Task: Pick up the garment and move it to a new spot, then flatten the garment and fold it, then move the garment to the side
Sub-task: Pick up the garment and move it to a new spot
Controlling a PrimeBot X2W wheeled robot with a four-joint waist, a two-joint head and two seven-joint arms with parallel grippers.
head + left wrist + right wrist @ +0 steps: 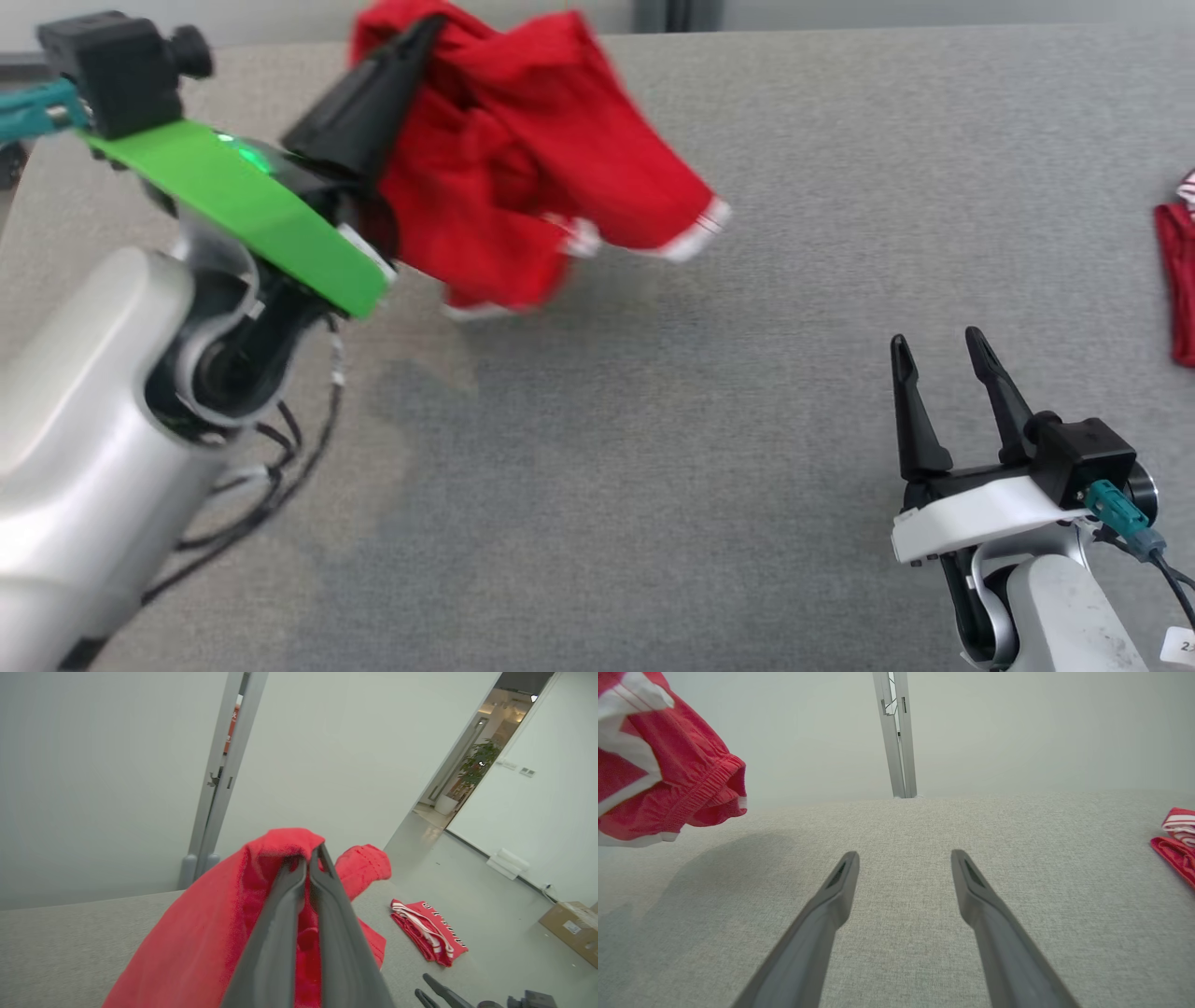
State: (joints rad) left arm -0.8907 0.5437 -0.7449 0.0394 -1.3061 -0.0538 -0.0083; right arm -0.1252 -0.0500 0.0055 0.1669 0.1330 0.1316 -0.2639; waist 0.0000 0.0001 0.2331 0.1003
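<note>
A red garment [532,159] with white trim hangs bunched in the air above the grey table [653,420], at the upper left of the head view. My left gripper [425,33] is shut on its top fold; in the left wrist view the two fingers [312,861] pinch the red garment [205,942] between their tips. The garment's waistband and striped hem [663,770] dangle at the upper left of the right wrist view, off the table. My right gripper [938,345] stands open at the lower right, low over bare table, with nothing between its fingers [840,882].
A second red garment with white stripes [1178,280] lies folded at the table's right edge, and this folded piece [427,931] also shows in the left wrist view. Behind the table are a pale wall and a grey post [896,732]. A cardboard box [572,928] sits on the floor.
</note>
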